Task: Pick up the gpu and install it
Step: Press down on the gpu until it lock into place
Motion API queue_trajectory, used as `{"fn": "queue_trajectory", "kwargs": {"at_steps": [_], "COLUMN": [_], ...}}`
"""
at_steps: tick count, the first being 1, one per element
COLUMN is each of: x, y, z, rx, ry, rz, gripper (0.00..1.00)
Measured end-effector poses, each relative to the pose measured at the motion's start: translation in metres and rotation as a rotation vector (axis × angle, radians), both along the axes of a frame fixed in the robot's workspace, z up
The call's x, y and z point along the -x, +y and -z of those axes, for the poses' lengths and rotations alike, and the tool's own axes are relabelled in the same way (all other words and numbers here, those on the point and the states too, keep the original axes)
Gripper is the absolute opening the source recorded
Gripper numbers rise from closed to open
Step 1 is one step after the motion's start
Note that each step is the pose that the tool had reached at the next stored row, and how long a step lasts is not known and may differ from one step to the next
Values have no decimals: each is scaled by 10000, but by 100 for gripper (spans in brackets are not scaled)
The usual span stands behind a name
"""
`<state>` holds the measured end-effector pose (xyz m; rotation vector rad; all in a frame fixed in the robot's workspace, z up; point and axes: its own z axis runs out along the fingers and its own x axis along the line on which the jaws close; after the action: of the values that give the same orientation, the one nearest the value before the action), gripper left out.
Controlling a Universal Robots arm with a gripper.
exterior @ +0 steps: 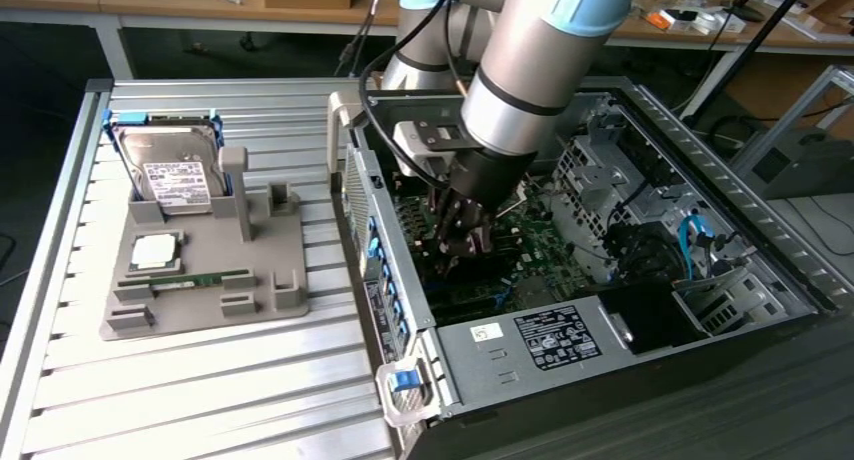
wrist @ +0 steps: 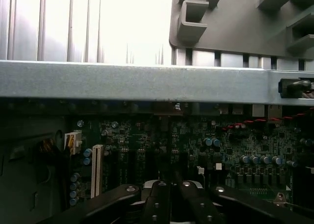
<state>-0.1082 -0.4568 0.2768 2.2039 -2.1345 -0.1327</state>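
In the exterior view, the end effector (exterior: 461, 242) is seen lowered inside the open computer case (exterior: 747, 250), just above the motherboard (exterior: 547, 245). Its fingers are pressed together. The gpu cannot be made out with certainty; a dark card may lie beneath the fingertips.

In the wrist view, the closed end effector (wrist: 169, 204) is held over the motherboard (wrist: 196, 145) and its slots; whether a card is pinched cannot be told.

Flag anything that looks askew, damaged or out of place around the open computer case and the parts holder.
Nothing stands out. The hard drive stands upright in the grey parts holder, the RAM stick lies flat in its slot there, and the shut gripper is down inside the case over the motherboard.
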Motion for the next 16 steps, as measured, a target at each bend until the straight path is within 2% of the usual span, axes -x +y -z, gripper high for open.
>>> {"fn": "queue_trajectory", "kwargs": {"at_steps": [1, 4, 7, 11, 16], "x": [0, 1, 1, 5, 7], "y": [2, 2, -29, -104, -125], "z": [-66, -176, -177, -164, -88], "rx": [8, 9, 9, 8, 9], "ry": [5, 6, 5, 6, 31], "rz": [-1, 1, 0, 0, 1], "gripper": [11, 11, 11, 11, 11]}}
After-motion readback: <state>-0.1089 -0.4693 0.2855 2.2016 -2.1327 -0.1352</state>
